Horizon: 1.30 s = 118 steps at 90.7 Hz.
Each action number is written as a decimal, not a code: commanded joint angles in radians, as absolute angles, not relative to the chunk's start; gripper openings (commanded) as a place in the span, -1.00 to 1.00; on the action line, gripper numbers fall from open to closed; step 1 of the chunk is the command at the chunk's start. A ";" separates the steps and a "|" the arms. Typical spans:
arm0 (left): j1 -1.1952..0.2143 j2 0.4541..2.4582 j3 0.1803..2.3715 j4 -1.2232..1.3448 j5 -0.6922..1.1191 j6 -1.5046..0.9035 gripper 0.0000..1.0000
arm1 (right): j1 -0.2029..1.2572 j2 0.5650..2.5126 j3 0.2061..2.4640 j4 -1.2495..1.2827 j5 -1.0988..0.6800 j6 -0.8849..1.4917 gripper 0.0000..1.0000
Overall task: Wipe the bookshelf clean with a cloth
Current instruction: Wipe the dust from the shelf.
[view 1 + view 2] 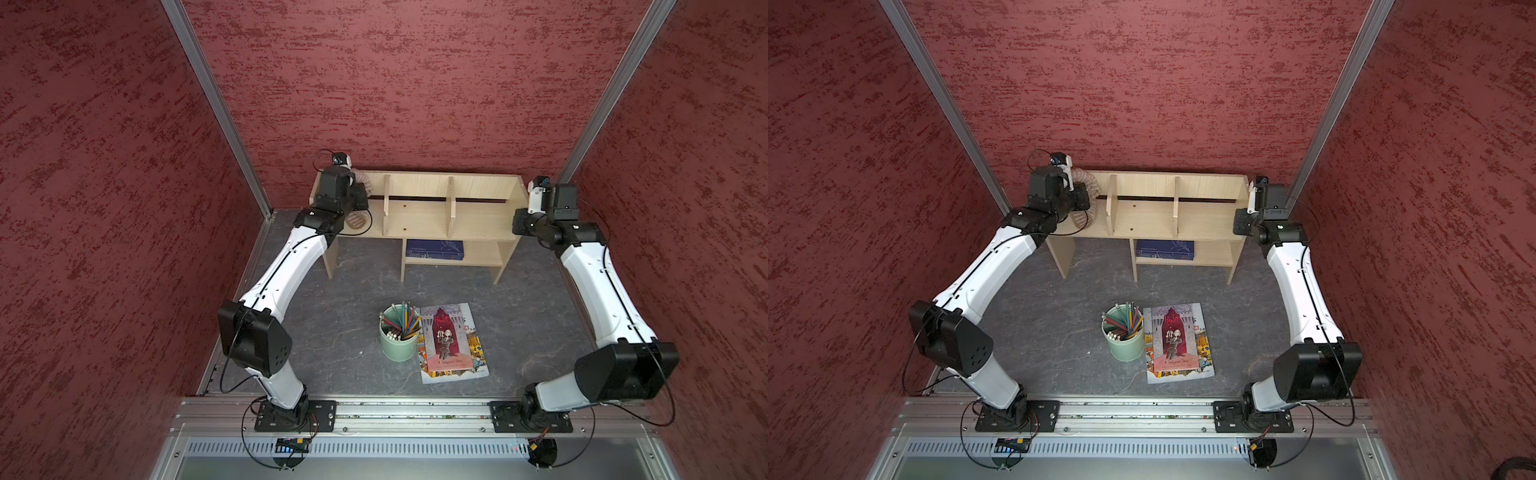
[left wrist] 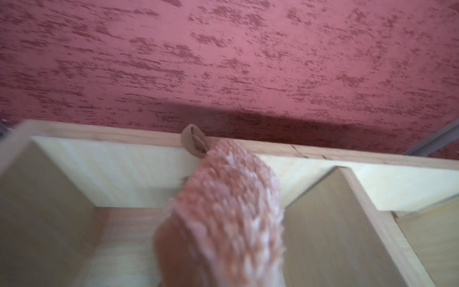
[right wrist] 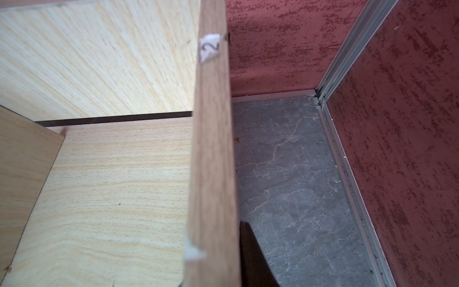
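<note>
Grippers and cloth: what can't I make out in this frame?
- Left gripper: jaws hidden under its wrist in both top views.
- Cloth: blurred in the left wrist view; contact with the bookshelf unclear.
- Right gripper: right wrist view shows one dark finger beside the side panel; the rest is cut off.
- Blue book: title too small in both top views.

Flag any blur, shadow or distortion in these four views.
Left wrist view: motion-smeared, cloth and bookshelf edges soft, dark shadow on the wall behind. Right wrist view: mostly crisp, nearest panel slightly soft. Both top views: sharp, evenly lit, frame posts splayed.
</note>
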<state>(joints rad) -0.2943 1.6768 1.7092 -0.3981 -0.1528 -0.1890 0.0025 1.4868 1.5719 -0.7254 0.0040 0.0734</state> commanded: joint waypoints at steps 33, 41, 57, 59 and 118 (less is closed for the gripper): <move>-0.176 1.483 1.471 -0.360 -0.146 -0.223 -1.00 | -0.014 1.469 1.571 -0.668 -0.085 0.188 -1.00; -0.176 1.493 1.492 -0.328 -0.079 -0.246 -1.00 | -0.015 1.469 1.570 -0.670 -0.083 0.187 -1.00; -0.200 1.544 1.544 -0.249 0.062 -0.285 -1.00 | -0.015 1.462 1.565 -0.672 -0.080 0.187 -1.00; -0.206 1.552 1.550 -0.244 0.072 -0.283 -1.00 | -0.016 1.462 1.567 -0.674 -0.079 0.186 -1.00; -0.331 1.418 1.296 -0.375 -0.057 -0.208 -1.00 | -0.023 1.462 1.560 -0.668 -0.067 0.195 -1.00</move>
